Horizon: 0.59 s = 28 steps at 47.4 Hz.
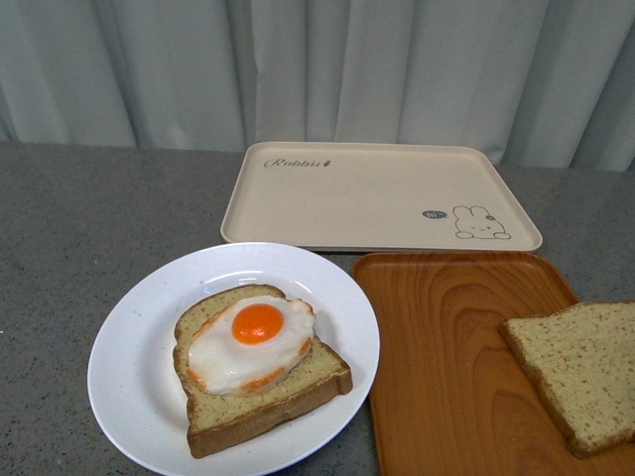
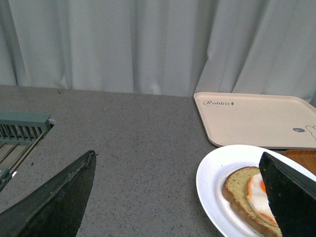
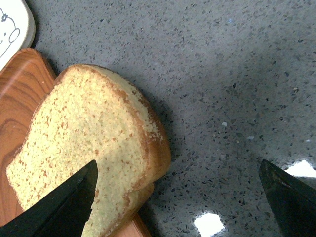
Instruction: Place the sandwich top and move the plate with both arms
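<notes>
Both sets of jaws are standing released. The sandwich top (image 3: 89, 148) is lying under one right gripper (image 3: 177, 168) jaw, overhanging the wood tray (image 3: 19, 98), with the plate (image 2: 212, 173) beside the left gripper (image 2: 177, 155). Off-centre pinching would risk tipping it off.

Left end effector (image 2: 177, 154): black jaws spread wide apart, gripping nothing.
Right end effector (image 3: 177, 163): black jaws spread wide apart, gripping nothing.

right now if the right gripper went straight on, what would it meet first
Probably the sandwich top, at its crust edge; the open right gripper centres just off it, over grey counter. Depth unclear.
</notes>
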Motion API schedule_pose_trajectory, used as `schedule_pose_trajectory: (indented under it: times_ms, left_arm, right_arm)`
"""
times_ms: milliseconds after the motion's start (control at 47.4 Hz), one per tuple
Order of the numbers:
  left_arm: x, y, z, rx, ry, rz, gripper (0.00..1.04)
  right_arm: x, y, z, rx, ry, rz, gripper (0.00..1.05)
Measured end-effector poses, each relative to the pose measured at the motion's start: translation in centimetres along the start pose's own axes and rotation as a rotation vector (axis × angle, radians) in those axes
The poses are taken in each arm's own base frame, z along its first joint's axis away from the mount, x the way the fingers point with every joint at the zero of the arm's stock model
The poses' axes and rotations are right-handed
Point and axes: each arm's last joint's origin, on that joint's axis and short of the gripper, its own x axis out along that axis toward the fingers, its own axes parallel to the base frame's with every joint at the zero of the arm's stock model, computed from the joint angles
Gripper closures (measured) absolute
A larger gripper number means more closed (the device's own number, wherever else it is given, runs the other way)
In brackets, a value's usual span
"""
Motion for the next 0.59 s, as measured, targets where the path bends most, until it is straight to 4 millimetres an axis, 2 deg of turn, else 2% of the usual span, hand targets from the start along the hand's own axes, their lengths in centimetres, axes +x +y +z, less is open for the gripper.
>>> schedule_pose_trajectory:
  times_ms: [591]
  left_arm:
    - [0.0, 0.0, 0.0, 0.000, 0.000, 0.000, 0.06]
  right_arm:
    - [1.2, 0.8, -1.2, 0.014, -0.027, 0.047, 0.09]
